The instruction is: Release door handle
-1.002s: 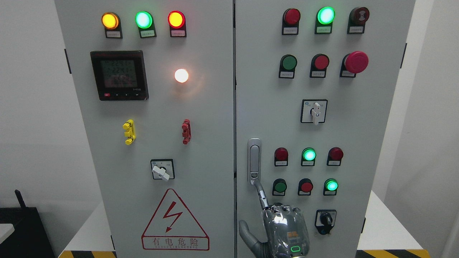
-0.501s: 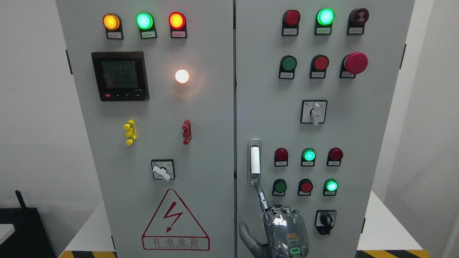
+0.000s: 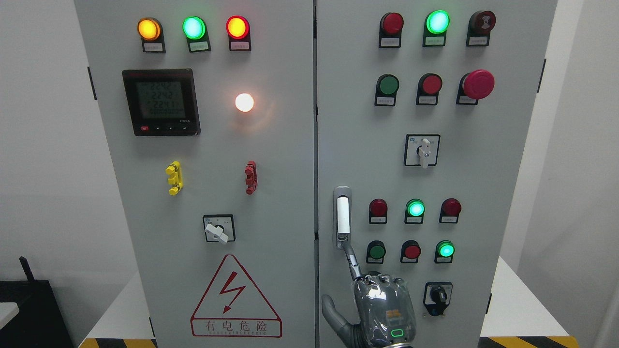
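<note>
The silver door handle (image 3: 342, 216) is mounted upright on the left edge of the cabinet's right door (image 3: 483, 183). Its lever shows bright white and stands out from its housing. My right hand (image 3: 382, 309) comes up from the bottom edge below the handle. Its index finger (image 3: 352, 258) is stretched out, with the tip touching the handle's lower end. The other fingers are curled at the knuckles and the thumb (image 3: 331, 311) sticks out to the left. The hand grasps nothing. My left arm is out of view.
Around the handle the right door carries red and green lamps (image 3: 415, 208), a rotary switch (image 3: 422, 150), a key switch (image 3: 438, 296) and a red mushroom button (image 3: 478, 83). On the left door (image 3: 285, 193) are a meter (image 3: 161, 101), a selector switch (image 3: 218, 229) and a hazard triangle (image 3: 235, 299).
The handle's lever has turned from flat grey to bright white, sprung out from its housing. My right hand has stayed with its index fingertip at the handle's lower end.
</note>
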